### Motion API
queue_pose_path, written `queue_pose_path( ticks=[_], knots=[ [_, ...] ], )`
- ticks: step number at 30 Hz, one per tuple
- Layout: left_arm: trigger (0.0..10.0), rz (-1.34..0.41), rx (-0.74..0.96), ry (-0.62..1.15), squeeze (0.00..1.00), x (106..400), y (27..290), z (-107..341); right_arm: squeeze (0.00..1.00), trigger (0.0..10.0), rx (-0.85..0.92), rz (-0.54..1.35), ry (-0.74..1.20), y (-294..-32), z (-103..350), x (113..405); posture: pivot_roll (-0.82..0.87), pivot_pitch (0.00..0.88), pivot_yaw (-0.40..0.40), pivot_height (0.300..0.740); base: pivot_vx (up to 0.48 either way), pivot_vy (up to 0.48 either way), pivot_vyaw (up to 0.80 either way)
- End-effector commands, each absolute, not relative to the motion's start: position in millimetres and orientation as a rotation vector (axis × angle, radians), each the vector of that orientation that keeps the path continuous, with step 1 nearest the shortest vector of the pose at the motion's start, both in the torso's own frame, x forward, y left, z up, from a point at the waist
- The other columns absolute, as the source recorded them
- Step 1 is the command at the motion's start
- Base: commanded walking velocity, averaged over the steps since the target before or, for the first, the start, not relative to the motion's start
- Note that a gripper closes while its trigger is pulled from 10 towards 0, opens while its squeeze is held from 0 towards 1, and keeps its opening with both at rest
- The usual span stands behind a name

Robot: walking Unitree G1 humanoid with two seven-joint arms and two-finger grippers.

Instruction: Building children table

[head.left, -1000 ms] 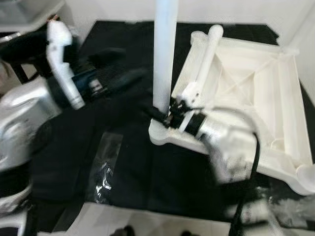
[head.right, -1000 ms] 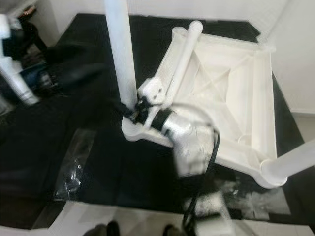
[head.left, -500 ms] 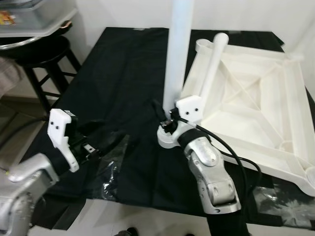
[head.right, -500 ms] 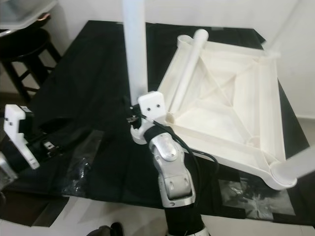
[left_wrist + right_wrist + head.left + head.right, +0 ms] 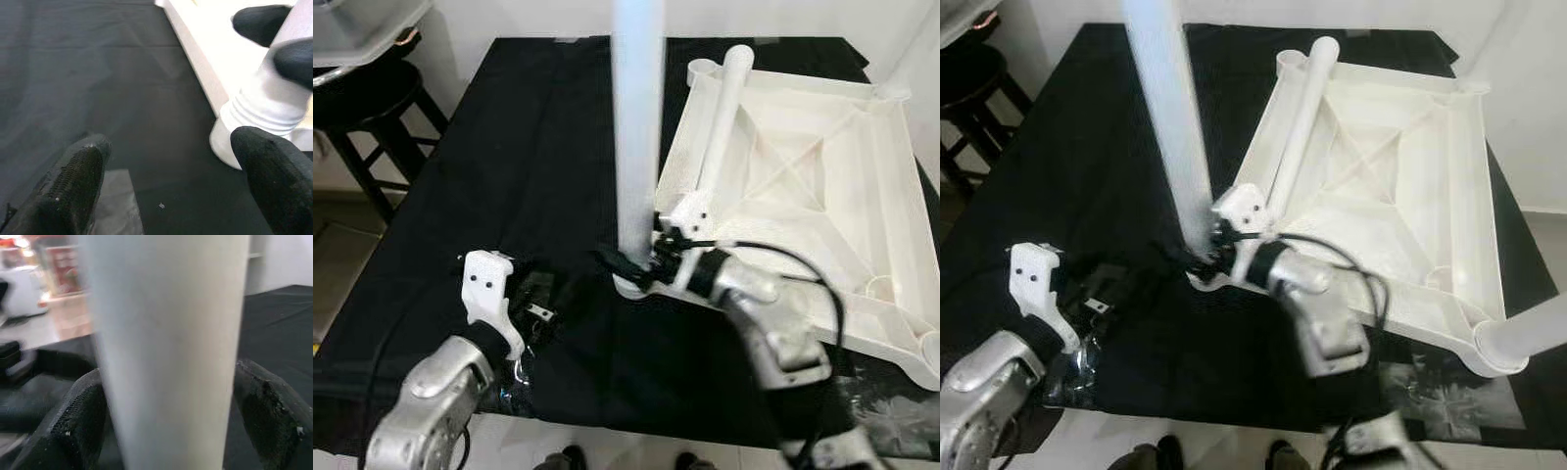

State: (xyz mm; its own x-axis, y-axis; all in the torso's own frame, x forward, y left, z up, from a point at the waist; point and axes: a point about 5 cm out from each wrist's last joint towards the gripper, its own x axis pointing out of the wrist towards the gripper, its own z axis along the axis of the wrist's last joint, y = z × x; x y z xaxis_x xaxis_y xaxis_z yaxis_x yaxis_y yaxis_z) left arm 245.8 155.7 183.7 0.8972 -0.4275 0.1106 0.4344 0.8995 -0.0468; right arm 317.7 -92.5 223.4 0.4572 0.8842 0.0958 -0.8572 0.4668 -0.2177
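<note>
The white tabletop (image 5: 862,245) lies upside down on the black cloth. One white leg (image 5: 638,127) stands upright in the near-left corner socket (image 5: 230,142). My right gripper (image 5: 628,266) is shut on this leg just above its threaded base, with a finger (image 5: 80,426) on each side of it. A second leg (image 5: 724,113) lies loose along the tabletop's left rim. A third leg (image 5: 1528,333) sticks out at the near-right corner. My left gripper (image 5: 171,166) hovers open low over the cloth, a short way left of the socket, holding nothing.
A crumpled clear plastic bag (image 5: 514,377) lies by the cloth's near edge under my left arm. More clear wrap (image 5: 1440,392) lies near the front right. A black stool (image 5: 362,98) and a grey tray (image 5: 362,20) stand at the far left.
My left gripper has moved right across the cloth toward the upright leg's base. The right gripper stays on the leg while its forearm has swung to the right. The camera has shifted too.
</note>
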Motion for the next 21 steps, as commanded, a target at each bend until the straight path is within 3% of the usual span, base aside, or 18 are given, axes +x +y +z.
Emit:
queue_pose_path(
  ticks=[1, 6, 7, 8, 9, 21],
  knots=[
    [10.0, -0.418, -0.058, -0.088, 0.0, 245, 157, 178, 0.0, 10.0, -0.154, 1.173, -0.185, -87, 217, 315, 0.06, 0.245, 0.022, 0.74, 0.0, 0.0, 0.0],
    [10.0, -0.391, -0.042, -0.116, 0.0, 246, 153, 179, 0.0, 10.0, -0.143, 1.223, -0.168, -89, 218, 325, 0.07, 0.23, 0.011, 0.74, 0.0, 0.0, 0.0],
    [10.0, -0.386, -0.036, -0.126, 0.0, 246, 152, 179, 0.0, 8.3, -0.134, 1.23, -0.168, -90, 218, 330, 0.07, 0.226, 0.007, 0.74, 0.0, 0.0, 0.0],
    [10.0, -0.383, -0.034, -0.136, 0.0, 246, 151, 180, 0.0, 5.8, -0.125, 1.246, -0.169, -91, 219, 333, 0.08, 0.224, 0.005, 0.74, 0.0, 0.0, 0.0],
    [10.0, -0.379, -0.025, -0.149, 0.0, 247, 150, 182, 0.0, 0.0, -0.113, 1.259, -0.167, -92, 219, 336, 0.08, 0.215, 0.002, 0.74, 0.0, 0.0, 0.0],
    [10.0, -0.323, 0.015, -0.202, 0.0, 252, 157, 190, 0.0, 0.0, -0.12, 1.283, -0.161, -97, 214, 339, 0.06, 0.206, -0.004, 0.74, 0.0, 0.0, 0.0]
  ],
)
